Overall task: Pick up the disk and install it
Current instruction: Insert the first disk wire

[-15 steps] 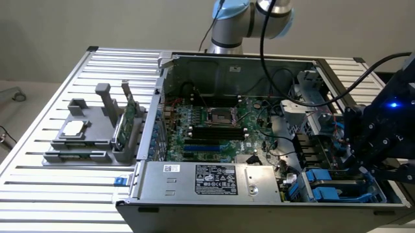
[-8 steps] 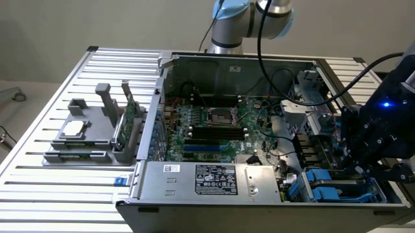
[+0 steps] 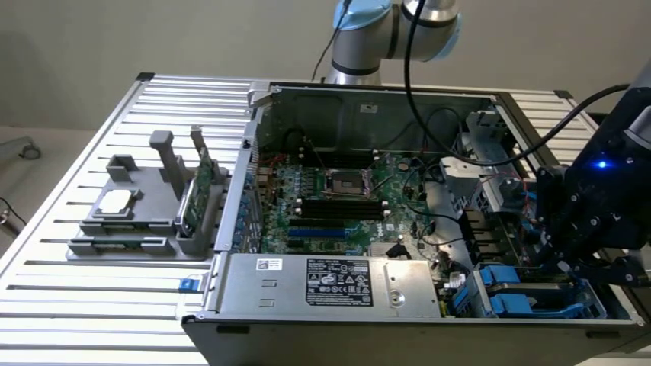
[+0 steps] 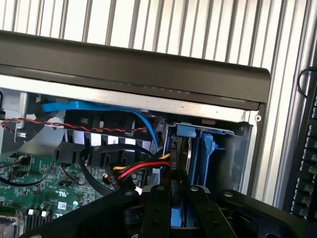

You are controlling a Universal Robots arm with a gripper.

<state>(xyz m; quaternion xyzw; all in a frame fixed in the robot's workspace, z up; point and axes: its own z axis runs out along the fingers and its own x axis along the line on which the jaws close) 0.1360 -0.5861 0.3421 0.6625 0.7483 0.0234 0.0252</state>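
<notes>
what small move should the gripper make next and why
Probably a slow push further down into the drive bay. The gripper stands directly over the disk, whose blue carrier frame sits upright in the bay at the case corner, with cables close beside it, so a gentle, straight press seems safest.

Disk (image 4: 184,158) mostly hidden within blue carrier, behind jaws.

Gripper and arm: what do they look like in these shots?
The gripper is a black linkage assembly with a lit blue indicator on its body; in the wrist view its black finger links carry round pivot pins. The arm has silver tube sections with pale blue-grey joint caps, and black cables hang along it.
</notes>
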